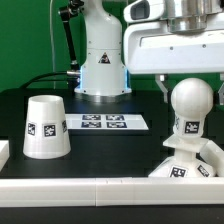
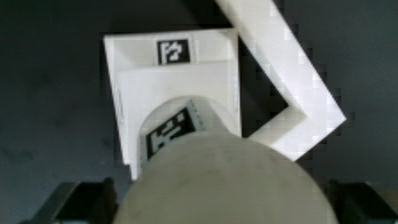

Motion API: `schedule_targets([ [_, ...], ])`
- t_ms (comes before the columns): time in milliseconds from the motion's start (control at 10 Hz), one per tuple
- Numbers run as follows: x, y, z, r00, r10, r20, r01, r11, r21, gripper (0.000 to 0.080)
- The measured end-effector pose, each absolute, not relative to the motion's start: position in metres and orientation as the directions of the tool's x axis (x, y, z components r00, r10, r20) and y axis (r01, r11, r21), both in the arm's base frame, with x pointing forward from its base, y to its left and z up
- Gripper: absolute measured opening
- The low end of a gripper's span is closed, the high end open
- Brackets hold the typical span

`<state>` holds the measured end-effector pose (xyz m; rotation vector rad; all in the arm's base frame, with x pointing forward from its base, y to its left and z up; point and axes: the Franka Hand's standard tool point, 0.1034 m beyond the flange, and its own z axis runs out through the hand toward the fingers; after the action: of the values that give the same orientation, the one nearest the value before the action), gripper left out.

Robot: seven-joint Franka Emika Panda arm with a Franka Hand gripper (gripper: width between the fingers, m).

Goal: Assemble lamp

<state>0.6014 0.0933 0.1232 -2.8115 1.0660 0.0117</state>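
Observation:
The round-headed bulb [image 1: 190,106] stands upright on the flat square base [image 1: 186,166] at the exterior view's right. My gripper [image 1: 190,88] hangs right over it, its dark fingers on either side of the bulb's head closed on it. In the wrist view the bulb's head [image 2: 222,175] fills the space between the fingers [image 2: 93,200], with the base [image 2: 169,75] beneath it. The tapered shade [image 1: 47,127] stands alone, wide end down, at the exterior view's left.
The marker board [image 1: 105,123] lies at the table's middle back. A white raised wall [image 1: 100,188] runs along the front edge and bends around the base; it shows in the wrist view [image 2: 285,80]. The robot's pedestal [image 1: 100,70] stands behind.

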Motion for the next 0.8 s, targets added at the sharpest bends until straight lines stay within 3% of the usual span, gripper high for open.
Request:
schedule_targets([
  [500, 0.6027, 0.0908, 0.1242, 0.469, -0.873, -0.135, -0.882, -0.455, -0.121, 0.0577],
  [700, 0.6021, 0.0941, 0.1239, 0.473, -0.870, -0.137, -0.880, -0.459, -0.122, 0.0587],
  [800, 0.6011, 0.0920, 0.1235, 0.543, -0.830, -0.129, -0.839, -0.530, -0.125, 0.0673],
])
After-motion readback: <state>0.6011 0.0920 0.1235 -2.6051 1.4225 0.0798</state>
